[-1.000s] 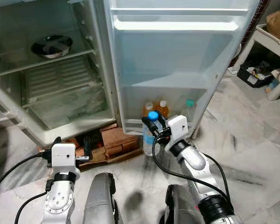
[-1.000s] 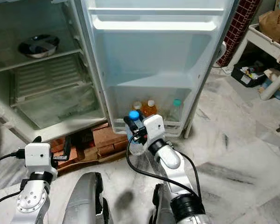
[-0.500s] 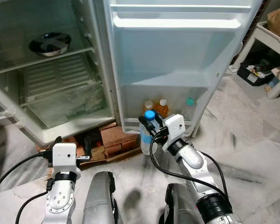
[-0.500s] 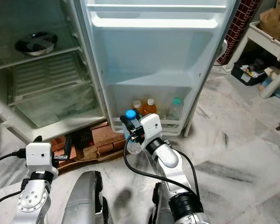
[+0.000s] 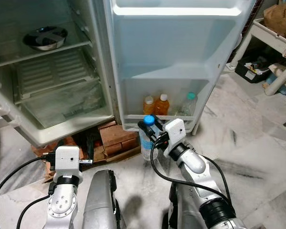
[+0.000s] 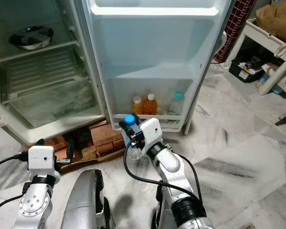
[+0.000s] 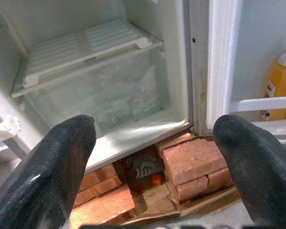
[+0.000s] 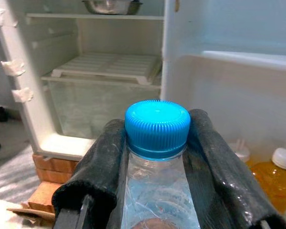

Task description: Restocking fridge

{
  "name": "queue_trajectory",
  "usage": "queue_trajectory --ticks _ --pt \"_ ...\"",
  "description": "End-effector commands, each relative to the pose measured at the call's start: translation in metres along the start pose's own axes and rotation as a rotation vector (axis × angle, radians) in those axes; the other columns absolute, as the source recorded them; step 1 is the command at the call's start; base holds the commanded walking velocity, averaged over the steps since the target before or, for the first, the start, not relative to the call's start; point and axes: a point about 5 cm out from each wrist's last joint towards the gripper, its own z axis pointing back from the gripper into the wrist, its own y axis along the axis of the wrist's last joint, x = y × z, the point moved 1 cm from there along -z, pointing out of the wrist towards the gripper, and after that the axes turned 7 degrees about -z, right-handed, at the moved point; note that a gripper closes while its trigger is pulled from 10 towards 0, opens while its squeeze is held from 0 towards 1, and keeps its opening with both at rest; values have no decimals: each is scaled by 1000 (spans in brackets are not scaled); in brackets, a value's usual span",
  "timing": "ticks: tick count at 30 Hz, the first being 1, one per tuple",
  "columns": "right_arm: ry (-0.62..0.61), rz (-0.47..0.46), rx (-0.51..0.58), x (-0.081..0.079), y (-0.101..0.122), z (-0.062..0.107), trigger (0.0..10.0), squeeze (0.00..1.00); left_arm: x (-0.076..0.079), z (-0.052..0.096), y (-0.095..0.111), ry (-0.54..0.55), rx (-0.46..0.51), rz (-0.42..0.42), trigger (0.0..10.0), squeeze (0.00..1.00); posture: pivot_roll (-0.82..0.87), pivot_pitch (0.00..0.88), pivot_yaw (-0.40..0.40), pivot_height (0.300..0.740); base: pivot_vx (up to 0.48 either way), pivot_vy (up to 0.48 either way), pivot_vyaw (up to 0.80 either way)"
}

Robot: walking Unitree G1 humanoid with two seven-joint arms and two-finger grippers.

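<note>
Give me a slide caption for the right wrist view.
Right gripper clamps a blue-capped water bottle at the neck, facing the open fridge.

Your two head views look forward and down from above the robot's shoulders, taking in the open fridge (image 5: 52, 71), its door shelf (image 5: 157, 117) and the marble floor (image 5: 257, 157). They share nearly the whole scene, the right eye set slightly to one side. Your left wrist view sits low and close to the floor, looking along its spread fingers (image 7: 47, 167) at the crisper drawer (image 7: 100, 95) and the bricks (image 7: 190, 162) under the fridge. Your right wrist view looks along its own fingers (image 8: 97, 167), very near the blue-capped bottle (image 8: 157, 124) between them, towards the same fridge interior and the orange bottles (image 8: 271, 176) that your head views also show
</note>
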Motion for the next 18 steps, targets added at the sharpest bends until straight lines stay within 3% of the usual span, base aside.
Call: queue_trajectory --ticks 1,18 --pt "17 12 34 -2 7 -3 10000 0 -1 1 -3 -3 -7 -9 10000 0 38 146 -1 584 311 0 0" --pt "79 17 27 -6 6 -1 10000 0 2 1 -2 -14 -3 -4 10000 0 32 150 -6 584 316 0 0"
